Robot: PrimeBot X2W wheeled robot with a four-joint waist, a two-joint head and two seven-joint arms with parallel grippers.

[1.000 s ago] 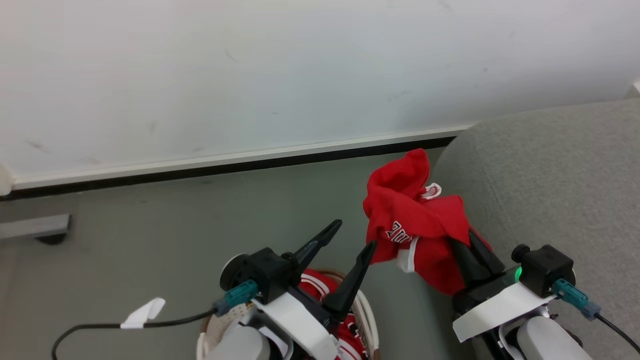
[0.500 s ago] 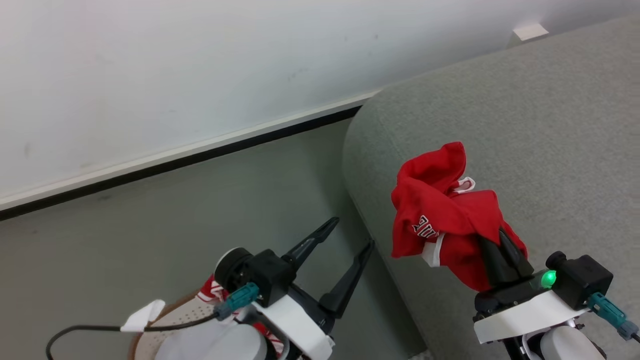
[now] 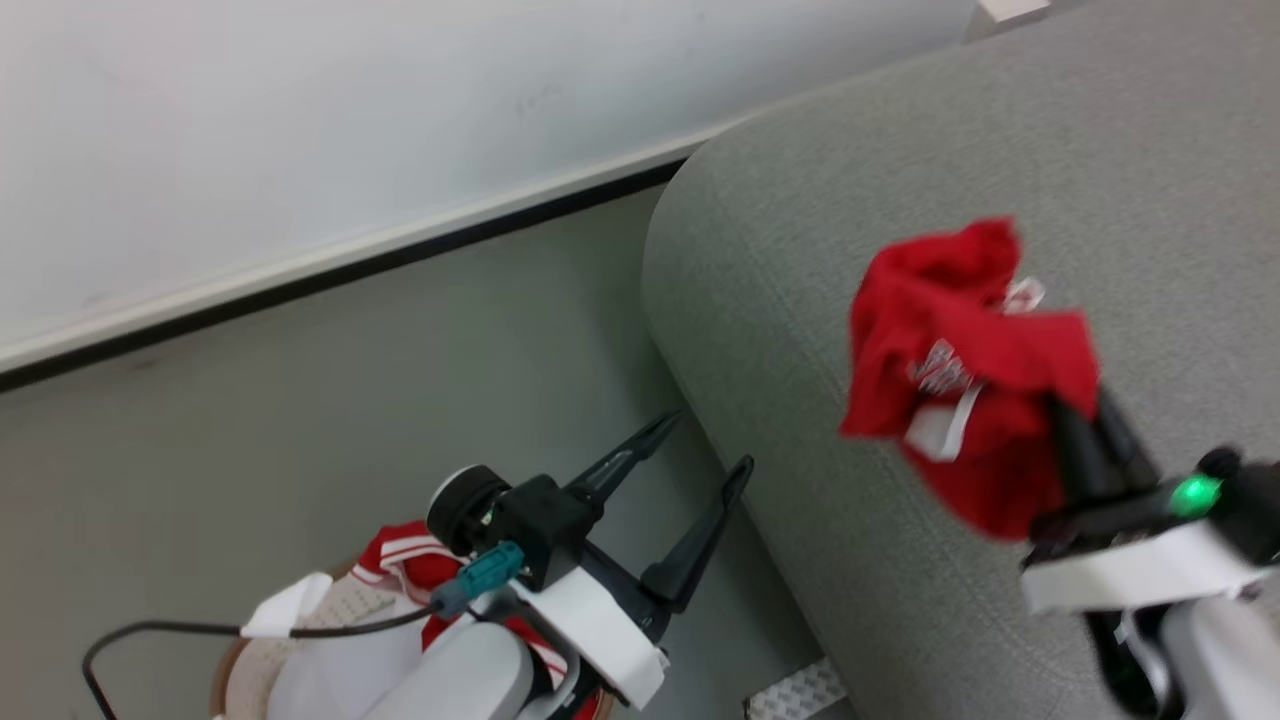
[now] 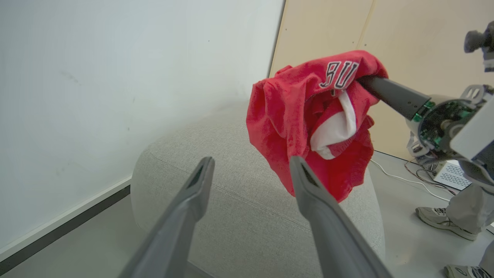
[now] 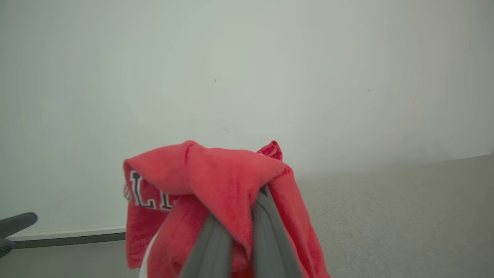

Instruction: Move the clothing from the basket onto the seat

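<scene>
Clothing (image 3: pixel 960 340) clamped in right pincer (image 3: pixel 1078 415) over seat (image 3: pixel 800 250), left pincer (image 3: pixel 710 440) apart, left wrist view adds person's shoe (image 4: pixel 440 221)

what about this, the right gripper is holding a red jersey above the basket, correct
Not quite. The right gripper does hold the red jersey, but above the sofa, not the basket, which sits apart at the lower left. The head view shows it.
</scene>
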